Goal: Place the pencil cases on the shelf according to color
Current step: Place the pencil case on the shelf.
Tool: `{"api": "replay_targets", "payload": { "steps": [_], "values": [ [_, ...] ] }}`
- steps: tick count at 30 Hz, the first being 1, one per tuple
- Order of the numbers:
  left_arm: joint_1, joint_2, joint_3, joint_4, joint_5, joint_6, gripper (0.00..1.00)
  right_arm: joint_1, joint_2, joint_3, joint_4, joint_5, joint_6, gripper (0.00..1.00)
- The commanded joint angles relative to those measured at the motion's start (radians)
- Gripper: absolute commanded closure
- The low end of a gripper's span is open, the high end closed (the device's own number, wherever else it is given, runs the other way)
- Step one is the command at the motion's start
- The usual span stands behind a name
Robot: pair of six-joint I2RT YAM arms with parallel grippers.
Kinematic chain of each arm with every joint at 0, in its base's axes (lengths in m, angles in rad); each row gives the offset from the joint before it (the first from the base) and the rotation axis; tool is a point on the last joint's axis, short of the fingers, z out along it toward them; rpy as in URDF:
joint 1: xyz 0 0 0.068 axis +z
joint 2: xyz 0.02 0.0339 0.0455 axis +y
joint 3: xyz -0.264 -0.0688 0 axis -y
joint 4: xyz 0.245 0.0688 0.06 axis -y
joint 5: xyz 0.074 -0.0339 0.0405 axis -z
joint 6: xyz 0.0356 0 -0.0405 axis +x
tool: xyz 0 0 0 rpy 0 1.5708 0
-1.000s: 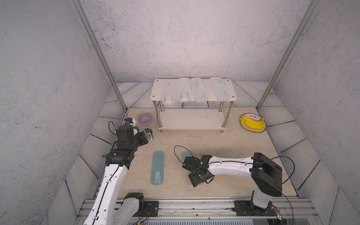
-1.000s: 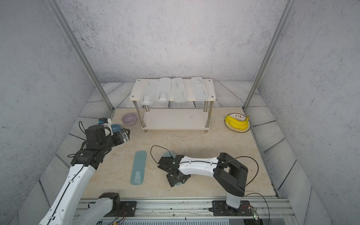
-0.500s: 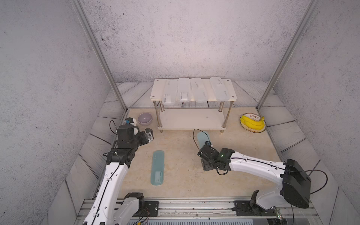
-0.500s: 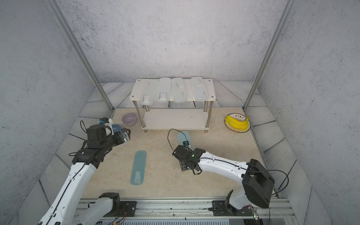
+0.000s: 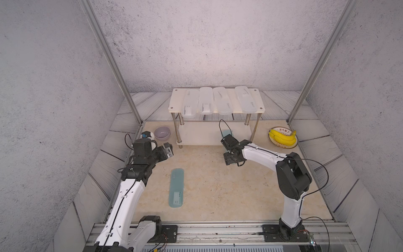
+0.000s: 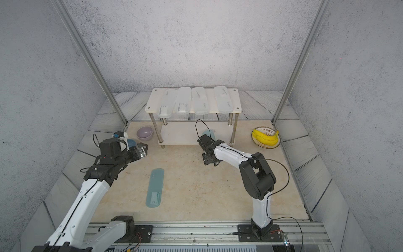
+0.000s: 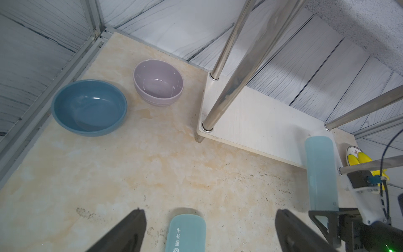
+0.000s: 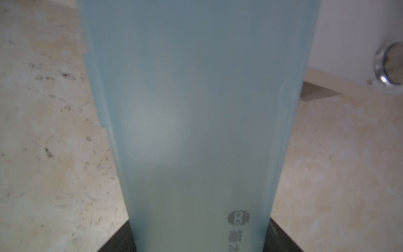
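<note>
Nearest, the loose teal case (image 5: 176, 188) lies flat on the surface (image 5: 218, 185), its long axis running near to far and its label at the near end. The left arm (image 5: 130, 196) hangs just past its far end, slightly left, jaws wide apart and empty. Farther in and to the right, the right arm (image 5: 261, 155) has its jaws clamped across the near end of the held teal case (image 7: 320, 174). That case's long axis points away into the shelf (image 5: 254, 110), and its far end is over the right part of the lower board (image 5: 200, 135). Whether it rests there I cannot tell. The coming move probably slides it straight in. Room is tight: the right front leg (image 5: 253, 131) stands just beside it and the top board (image 5: 175, 100) is overhead, carrying four frosted cases (image 5: 220, 100) side by side. The bananas (image 5: 282, 138) and lilac bowl (image 5: 162, 132) sit well clear.
</note>
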Motion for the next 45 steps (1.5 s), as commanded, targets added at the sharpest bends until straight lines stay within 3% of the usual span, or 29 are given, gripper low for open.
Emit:
{"api": "replay_targets", "payload": {
  "steps": [1, 7, 11, 13, 16, 19, 26, 45],
  "values": [
    [0.003, 0.014, -0.002, 0.021, 0.008, 0.000, 0.01, -0.041, 0.059, 0.084, -0.028, -0.015, -0.039, 0.50],
    [0.002, 0.052, 0.005, 0.032, 0.012, 0.005, 0.01, -0.085, 0.135, 0.192, -0.056, -0.063, -0.058, 0.49],
    [0.003, 0.072, 0.008, 0.042, 0.020, 0.005, 0.01, -0.099, 0.152, 0.231, -0.074, -0.070, -0.064, 0.43],
    [0.002, 0.080, 0.010, 0.045, 0.022, 0.004, 0.01, -0.098, 0.158, 0.249, -0.084, -0.071, -0.068, 0.35],
    [0.003, 0.085, 0.012, 0.049, 0.024, 0.005, 0.01, -0.103, 0.169, 0.282, -0.110, -0.062, -0.066, 0.14],
    [0.003, 0.091, 0.016, 0.049, 0.027, 0.004, 0.01, -0.103, 0.180, 0.327, -0.158, -0.070, -0.062, 0.06],
    [0.003, 0.085, 0.012, 0.043, 0.034, 0.004, 0.01, -0.101, 0.127, 0.332, -0.230, -0.123, -0.040, 0.01],
    [0.003, -0.010, -0.022, 0.013, 0.038, 0.009, 0.01, -0.077, -0.084, 0.023, -0.203, -0.120, 0.002, 0.01]
  ]
}}
